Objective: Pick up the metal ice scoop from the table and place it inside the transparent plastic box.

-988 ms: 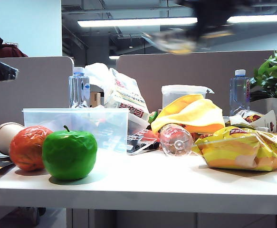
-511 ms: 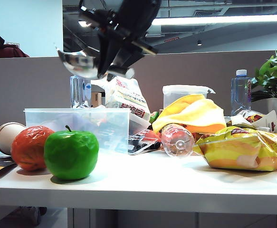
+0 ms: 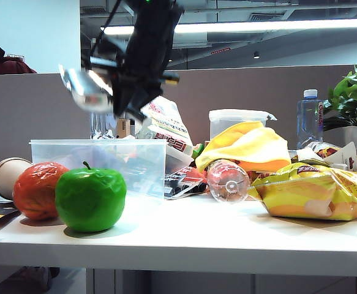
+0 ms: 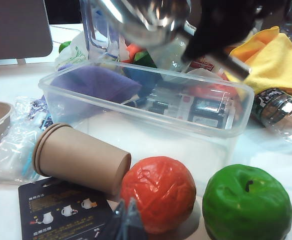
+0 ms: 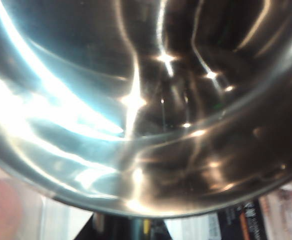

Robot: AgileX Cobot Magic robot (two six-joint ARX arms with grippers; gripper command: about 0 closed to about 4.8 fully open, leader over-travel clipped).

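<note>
The metal ice scoop (image 3: 83, 86) hangs in the air above the far left part of the transparent plastic box (image 3: 98, 150), held by its handle in my right gripper (image 3: 122, 84), which is shut on it. From the left wrist view the shiny bowl of the scoop (image 4: 146, 20) and the dark right gripper (image 4: 213, 30) hover over the box's far rim (image 4: 135, 107). The scoop bowl (image 5: 135, 110) fills the right wrist view. My left gripper (image 4: 128, 220) is shut and empty, low over the table (image 3: 227, 233) near a red ball.
In front of the box lie a green apple (image 3: 90, 199), a red ball (image 3: 34, 190) and a tipped paper cup (image 3: 7, 174). To the right are a lying bottle (image 3: 227, 180), a yellow cloth (image 3: 245, 147), a snack bag (image 3: 313, 193) and a lidded tub (image 3: 236, 119).
My right arm has carried the scoop from high on the right down and leftward to above the box. The dark shape at the far left edge has left the exterior view.
</note>
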